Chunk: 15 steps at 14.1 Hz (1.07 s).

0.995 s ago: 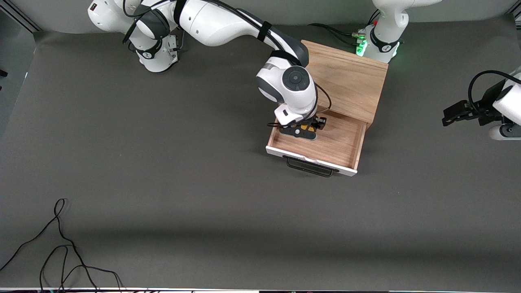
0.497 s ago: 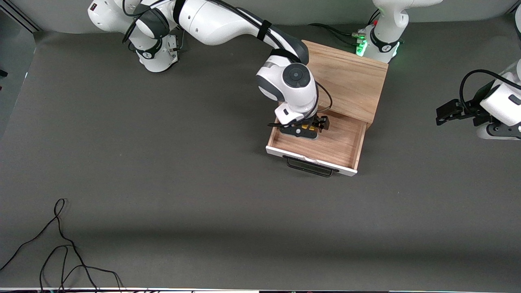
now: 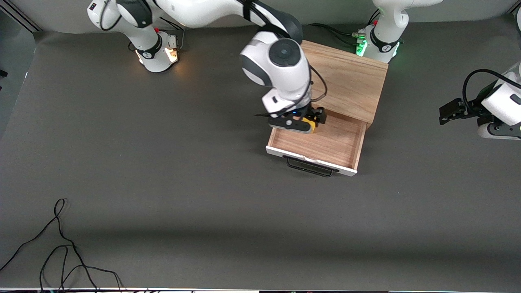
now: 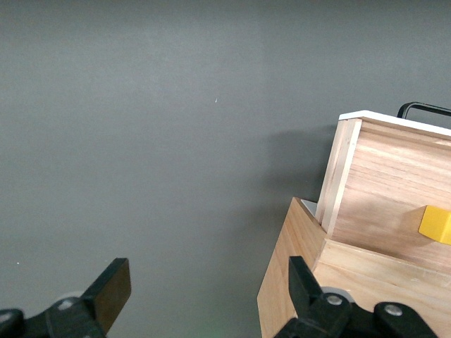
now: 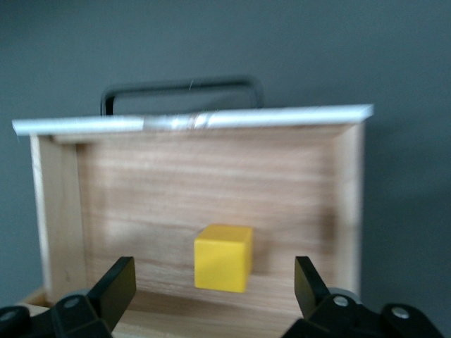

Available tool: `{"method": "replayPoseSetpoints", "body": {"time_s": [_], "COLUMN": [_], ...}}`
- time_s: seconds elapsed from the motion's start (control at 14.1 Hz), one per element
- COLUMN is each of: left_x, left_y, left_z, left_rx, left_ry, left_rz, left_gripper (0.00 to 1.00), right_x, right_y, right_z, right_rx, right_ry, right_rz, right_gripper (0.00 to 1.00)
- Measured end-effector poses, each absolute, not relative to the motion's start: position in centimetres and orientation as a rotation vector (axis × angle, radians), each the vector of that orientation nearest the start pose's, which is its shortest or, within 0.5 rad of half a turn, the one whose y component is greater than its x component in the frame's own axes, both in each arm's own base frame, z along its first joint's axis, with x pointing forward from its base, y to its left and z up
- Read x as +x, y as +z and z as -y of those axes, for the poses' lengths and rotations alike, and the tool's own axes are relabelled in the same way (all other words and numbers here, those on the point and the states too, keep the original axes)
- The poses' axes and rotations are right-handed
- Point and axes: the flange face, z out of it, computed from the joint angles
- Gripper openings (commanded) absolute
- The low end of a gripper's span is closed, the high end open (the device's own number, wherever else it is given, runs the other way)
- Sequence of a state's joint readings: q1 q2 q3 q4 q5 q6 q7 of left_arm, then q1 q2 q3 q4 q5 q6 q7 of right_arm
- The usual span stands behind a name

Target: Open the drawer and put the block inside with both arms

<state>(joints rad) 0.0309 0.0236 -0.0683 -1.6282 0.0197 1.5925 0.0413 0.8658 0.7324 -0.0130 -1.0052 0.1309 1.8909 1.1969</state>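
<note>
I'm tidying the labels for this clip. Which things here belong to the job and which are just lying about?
Job:
drawer, pulled open
block, on the drawer floor
right gripper, open above the block
left gripper, open, waiting off the cabinet's end

Lying about:
cable, loose on the table near the front camera

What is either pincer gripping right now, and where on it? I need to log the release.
Nothing. The right pincer is open above the block in the drawer; the left pincer is open, empty.
</note>
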Motion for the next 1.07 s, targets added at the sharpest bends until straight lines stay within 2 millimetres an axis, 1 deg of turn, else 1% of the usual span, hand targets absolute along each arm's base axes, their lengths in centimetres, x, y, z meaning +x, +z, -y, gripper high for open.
{"method": "replayPoseSetpoints", "body": {"time_s": [0.14,0.21,0.28,0.36,0.43,0.5,0.64,0.71,0.78,0.92,1.07], "left_x": [56.0,56.0,56.0,55.9,55.9,55.9,55.9,55.9,55.9,55.9,55.9], "left_y": [58.6,58.5,58.5,58.5,58.5,58.5,58.5,58.5,58.5,58.4,58.3], "left_z": [1.8,1.7,1.7,1.7,1.7,1.7,1.7,1.7,1.8,1.9,2.1], "left_rx": [-3.119,-3.119,-3.119,-3.119,-3.119,-3.119,-3.119,-3.119,-3.119,-3.118,-3.118], "left_ry": [0.103,0.105,0.107,0.108,0.110,0.110,0.111,0.113,0.114,0.115,0.118], "left_rz": [-0.123,-0.122,-0.122,-0.122,-0.122,-0.122,-0.122,-0.123,-0.124,-0.128,-0.134], "left_gripper": [1.00,1.00,1.00,1.00,1.00,1.00,1.00,1.00,1.00,1.00,1.00], "right_x": [51.9,53.3,54.8,56.3,57.8,59.3,61.9,62.7,63.2,62.8,61.4], "right_y": [49.1,51.6,53.7,55.3,56.4,57.1,57.8,58.0,58.2,59.0,60.0], "right_z": [-53.6,-50.3,-46.8,-43.3,-39.8,-36.2,-29.1,-25.5,-21.9,-15.9,-11.6], "right_rx": [-2.920,-2.932,-2.950,-2.967,-2.981,-2.992,-3.007,-3.010,-3.011,-3.011,-3.010], "right_ry": [0.043,0.047,0.053,0.057,0.059,0.063,0.072,0.077,0.082,0.083,0.047], "right_rz": [-0.567,-0.568,-0.545,-0.504,-0.463,-0.429,-0.374,-0.352,-0.346,-0.383,-0.410], "right_gripper": [1.00,1.00,1.00,1.00,1.00,1.00,1.00,1.00,1.00,1.00,1.00]}}
